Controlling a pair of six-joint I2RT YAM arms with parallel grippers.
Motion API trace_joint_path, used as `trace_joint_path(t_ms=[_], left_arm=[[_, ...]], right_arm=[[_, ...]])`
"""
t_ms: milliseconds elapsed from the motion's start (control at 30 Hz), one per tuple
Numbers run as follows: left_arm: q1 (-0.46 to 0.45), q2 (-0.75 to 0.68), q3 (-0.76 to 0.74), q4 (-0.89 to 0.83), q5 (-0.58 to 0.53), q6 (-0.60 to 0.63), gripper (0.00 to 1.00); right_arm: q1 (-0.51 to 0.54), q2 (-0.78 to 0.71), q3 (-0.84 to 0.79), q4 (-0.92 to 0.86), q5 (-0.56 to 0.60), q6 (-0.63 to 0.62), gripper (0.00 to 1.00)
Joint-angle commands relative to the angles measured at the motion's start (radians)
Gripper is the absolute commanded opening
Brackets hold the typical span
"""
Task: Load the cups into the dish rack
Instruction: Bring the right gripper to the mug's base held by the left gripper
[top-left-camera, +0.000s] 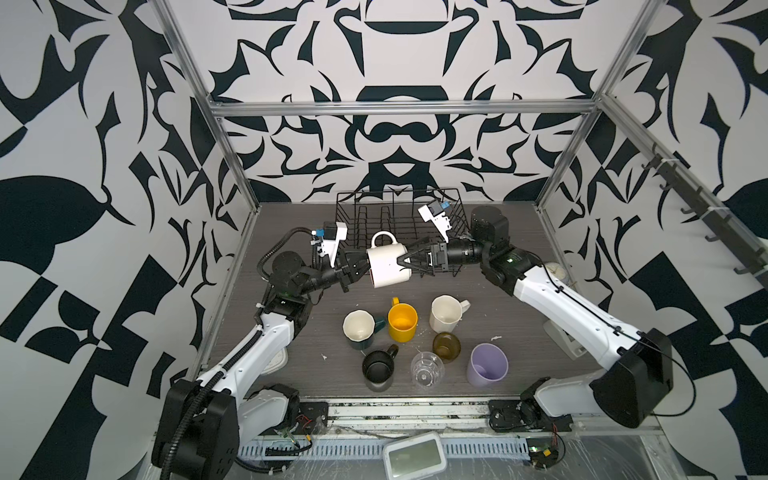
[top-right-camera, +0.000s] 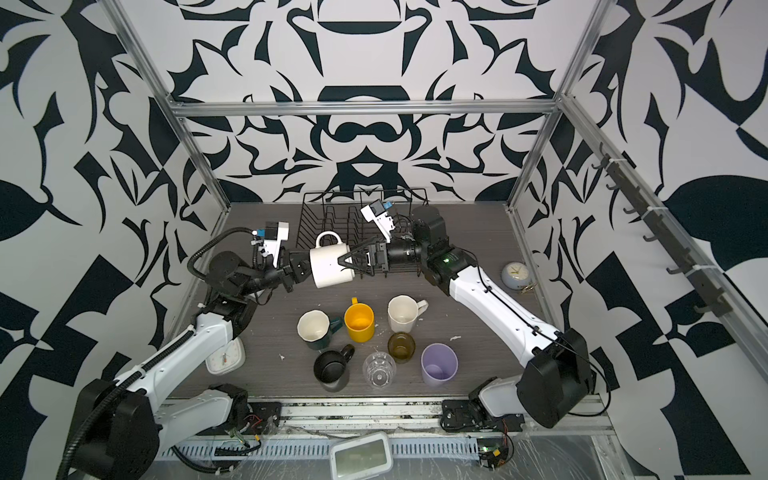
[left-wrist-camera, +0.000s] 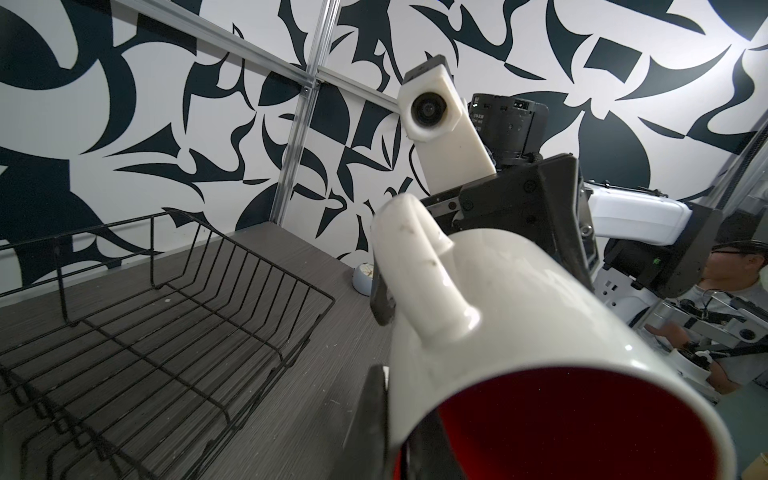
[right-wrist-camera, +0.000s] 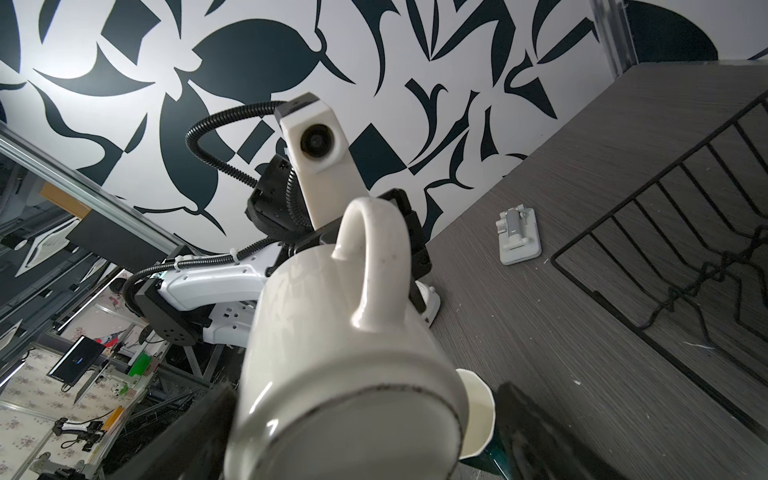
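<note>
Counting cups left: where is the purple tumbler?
In both top views the purple tumbler stands rightmost among the loose cups, beside the amber glass.

The white mug (left-wrist-camera: 540, 324) ran off the left wrist view's bottom edge. In a top view the right arm hid most of the round clock (top-left-camera: 555, 272); the left arm covered part of the square clock (top-right-camera: 228, 359). The right wrist view cropped the dish rack (right-wrist-camera: 660, 178).

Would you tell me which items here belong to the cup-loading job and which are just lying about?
Job: white mug, teal mug, yellow mug, faceted mug, black mug, clear glass, amber glass, lilac tumbler, rack.

Lying about: round clock, square clock, plastic box.
</note>
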Motion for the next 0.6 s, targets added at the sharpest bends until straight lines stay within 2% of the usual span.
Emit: trace_joint_path(t_ms=[0, 567], left_arm=[[0.001, 0.000, 0.036, 0.122, 0.008, -0.042, 0.00], [0.002, 0.028, 0.062, 0.156, 0.036, -0.116, 0.00]], right_arm=[[0.014, 0.000, 0.041, 0.041, 0.015, -0.001, 0.99], [0.058, 0.011, 0.054, 0.014, 0.036, -0.029, 0.99]])
